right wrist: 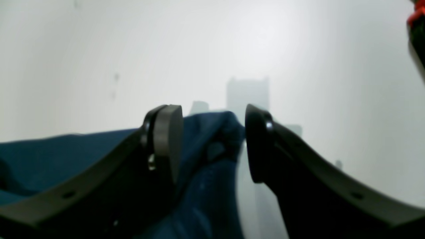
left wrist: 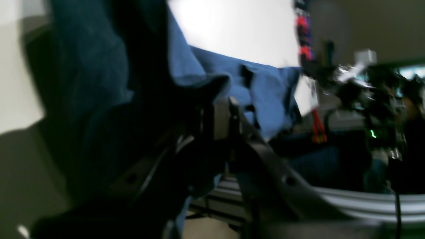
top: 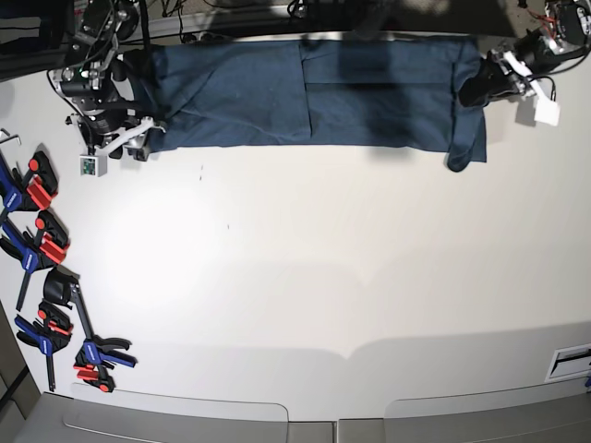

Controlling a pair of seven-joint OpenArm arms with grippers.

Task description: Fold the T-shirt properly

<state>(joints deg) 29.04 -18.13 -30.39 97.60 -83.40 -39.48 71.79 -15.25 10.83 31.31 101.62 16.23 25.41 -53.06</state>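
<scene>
The dark navy T-shirt (top: 305, 101) lies as a long folded strip along the table's far edge. Its right end is bunched and one corner (top: 466, 148) droops toward me. My left gripper (top: 482, 85) is there, shut on the T-shirt; in the left wrist view the fingertips (left wrist: 223, 114) pinch a fold and blue cloth (left wrist: 265, 96) spreads beyond them. My right gripper (top: 138, 143) is at the strip's left end. In the right wrist view it (right wrist: 212, 142) stands open around a raised fold of the shirt (right wrist: 215, 132), with a gap beside the right finger (right wrist: 260, 146).
Several red, blue and black spring clamps (top: 42, 245) lie along the white table's left edge, with more near the front left (top: 92, 355). A white camera bracket is fixed to the left arm's wrist. Cables and frame parts run behind the far edge.
</scene>
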